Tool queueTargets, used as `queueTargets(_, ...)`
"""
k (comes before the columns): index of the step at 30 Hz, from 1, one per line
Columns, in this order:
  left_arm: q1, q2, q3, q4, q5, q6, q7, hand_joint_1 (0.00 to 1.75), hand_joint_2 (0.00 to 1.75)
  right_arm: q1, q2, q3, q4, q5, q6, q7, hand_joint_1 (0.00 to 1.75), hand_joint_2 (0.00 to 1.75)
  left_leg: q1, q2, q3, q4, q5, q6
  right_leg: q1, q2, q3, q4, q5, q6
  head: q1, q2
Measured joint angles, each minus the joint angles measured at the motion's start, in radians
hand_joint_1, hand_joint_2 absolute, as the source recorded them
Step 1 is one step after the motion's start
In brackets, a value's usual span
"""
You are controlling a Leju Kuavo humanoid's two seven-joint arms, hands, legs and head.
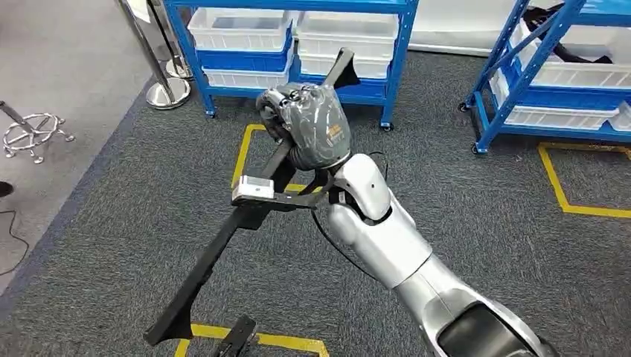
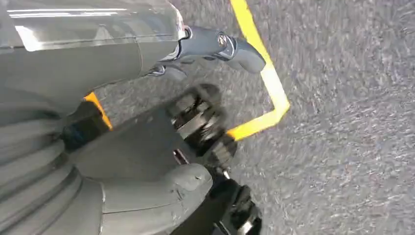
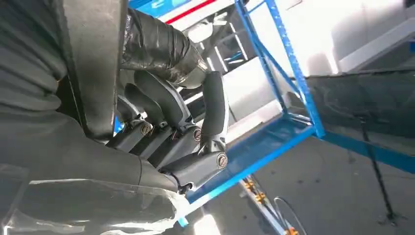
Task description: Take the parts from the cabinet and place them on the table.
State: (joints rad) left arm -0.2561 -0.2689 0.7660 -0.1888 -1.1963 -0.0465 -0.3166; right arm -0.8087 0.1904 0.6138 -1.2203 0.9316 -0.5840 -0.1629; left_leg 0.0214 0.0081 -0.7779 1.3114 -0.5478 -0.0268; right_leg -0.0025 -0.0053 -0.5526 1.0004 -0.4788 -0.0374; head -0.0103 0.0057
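Closest in, the robot's silver right arm (image 1: 402, 245) reaches up from the lower right, its wrist camera bracket (image 1: 257, 192) jutting off to one side. At the end of it the right hand (image 1: 309, 123) is wrapped tight round a long black part (image 1: 216, 249), fingers (image 3: 171, 105) curled fully about the bar with the thumb closing over them. The part runs on a slant, its low end flaring out just above a yellow floor marking (image 1: 260, 338), its top end poking past the hand toward the racks. The left hand (image 2: 147, 161) hangs over the carpet (image 2: 342, 122), thumb and darker fingers loosely curved; whether it grips anything I cannot tell. A yellow tape corner (image 2: 271, 103) lies on the floor beneath it. Beyond the raised hand stands a blue rack (image 1: 398, 67) stacked with white bins (image 1: 238, 30). A second blue rack (image 1: 521, 89) stands off to the right, and a chrome chair base (image 1: 33, 134) rests on the smooth floor at the left.
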Motion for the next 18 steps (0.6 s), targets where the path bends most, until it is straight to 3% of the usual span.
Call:
queueTargets(1, 0.002, 0.000, 0.000, 0.000, 0.000, 0.000, 0.000, 0.00, 1.75, 0.004, -0.002, 0.000, 0.000, 0.000, 0.000, -0.001, 1.75, 1.75, 0.000, 0.000, 0.005, 0.010, 0.007, 0.001, 0.002, 0.000, -0.006, 0.002, 0.003, 0.000, 0.000, 0.000)
queueTargets(2, 0.004, 0.001, 0.000, 0.000, 0.000, 0.001, 0.000, 0.00, 1.75, 0.007, -0.003, 0.000, -0.002, 0.000, 0.000, -0.002, 1.75, 1.75, 0.000, 0.000, 0.034, -0.027, 0.032, 0.004, 0.003, 0.000, -0.011, 0.004, 0.005, 0.001, 0.000, 0.000)
queueTargets(4, 0.004, 0.002, 0.000, 0.000, 0.001, 0.001, 0.000, 0.00, 1.75, 0.007, -0.004, 0.000, -0.005, 0.000, 0.000, -0.002, 1.75, 1.75, -0.001, 0.000, 0.144, -0.195, 0.101, 0.013, 0.005, 0.001, -0.016, 0.014, 0.005, 0.002, 0.000, 0.000)
queueTargets(5, 0.003, 0.002, 0.000, 0.000, 0.001, 0.002, -0.001, 0.00, 1.75, 0.007, -0.004, 0.000, -0.009, 0.000, 0.000, -0.002, 1.75, 1.75, -0.003, -0.001, 0.181, -0.269, 0.102, 0.020, 0.005, 0.001, -0.020, 0.018, 0.004, 0.004, 0.000, 0.000)
queueTargets(6, 0.002, 0.003, 0.000, 0.000, 0.001, 0.002, -0.001, 0.00, 1.75, 0.006, -0.004, 0.000, -0.012, 0.000, 0.000, -0.003, 1.75, 1.75, -0.010, -0.001, 0.205, -0.285, 0.091, 0.023, 0.010, 0.001, -0.027, 0.021, 0.005, 0.007, 0.000, 0.000)
queueTargets(9, 0.004, 0.003, 0.000, 0.000, 0.003, 0.004, -0.001, 0.00, 1.75, 0.008, -0.006, 0.000, -0.015, -0.019, 0.000, -0.008, 1.75, 1.75, -0.013, -0.001, 0.195, -0.295, 0.096, 0.034, 0.007, 0.003, -0.031, 0.018, 0.013, 0.022, 0.000, 0.000)
queueTargets(10, 0.004, 0.002, -0.001, 0.000, 0.003, 0.005, -0.001, 0.00, 1.75, 0.009, -0.007, 0.000, -0.020, -0.027, 0.000, -0.011, 1.75, 1.75, -0.004, 0.000, 0.198, -0.310, 0.104, 0.046, 0.013, 0.005, -0.032, 0.020, 0.011, 0.029, 0.000, 0.000)
queueTargets(11, 0.003, 0.002, -0.001, 0.000, 0.003, 0.005, -0.003, 0.00, 1.75, 0.008, -0.008, 0.000, -0.025, -0.036, -0.001, -0.013, 1.75, 1.75, -0.003, 0.006, 0.200, -0.317, 0.109, 0.051, 0.007, 0.007, -0.039, 0.036, -0.005, 0.035, 0.001, 0.000)
queueTargets(12, 0.002, 0.002, -0.001, 0.000, 0.004, 0.006, -0.005, 0.00, 1.75, 0.007, -0.009, 0.000, -0.031, -0.042, 0.000, -0.016, 1.75, 1.75, -0.002, 0.009, 0.197, -0.317, 0.112, 0.056, 0.006, 0.006, -0.062, 0.084, -0.041, 0.038, 0.001, 0.000)
queueTargets(14, 0.003, 0.002, -0.001, 0.000, 0.005, 0.006, -0.006, 0.00, 1.75, 0.012, -0.013, 0.000, -0.038, -0.055, 0.001, -0.021, 1.75, 1.75, -0.003, 0.018, 0.194, -0.316, 0.113, 0.058, -0.001, 0.006, -0.130, 0.232, -0.110, 0.046, 0.000, 0.000)
queueTargets(15, 0.004, 0.003, -0.001, 0.000, 0.005, 0.006, -0.007, 0.00, 1.75, 0.017, -0.016, 0.000, -0.038, -0.058, 0.003, -0.023, 1.75, 1.75, -0.003, 0.023, 0.193, -0.315, 0.113, 0.058, -0.004, 0.006, -0.163, 0.298, -0.129, 0.050, 0.001, 0.000)
queueTargets(16, 0.005, 0.003, -0.001, 0.000, 0.005, 0.006, -0.007, 0.00, 1.75, 0.022, -0.019, 0.000, -0.040, -0.061, 0.006, -0.024, 1.75, 1.75, -0.002, 0.028, 0.193, -0.314, 0.113, 0.058, -0.006, 0.005, -0.175, 0.321, -0.123, 0.053, 0.001, 0.000)
queueTargets(17, 0.006, 0.003, -0.002, 0.000, 0.004, 0.006, -0.007, 0.00, 1.75, 0.026, -0.023, 0.000, -0.044, -0.065, 0.009, -0.025, 1.75, 1.75, -0.002, 0.035, 0.193, -0.312, 0.112, 0.058, -0.011, 0.005, -0.163, 0.291, -0.092, 0.054, 0.001, 0.000)
queueTargets(18, 0.006, 0.003, -0.002, 0.000, 0.004, 0.006, -0.007, 0.00, 1.75, 0.027, -0.024, 0.000, -0.048, -0.066, 0.010, -0.026, 1.75, 1.75, -0.002, 0.041, 0.193, -0.310, 0.111, 0.056, -0.013, 0.001, -0.133, 0.227, -0.050, 0.054, 0.001, 0.000)
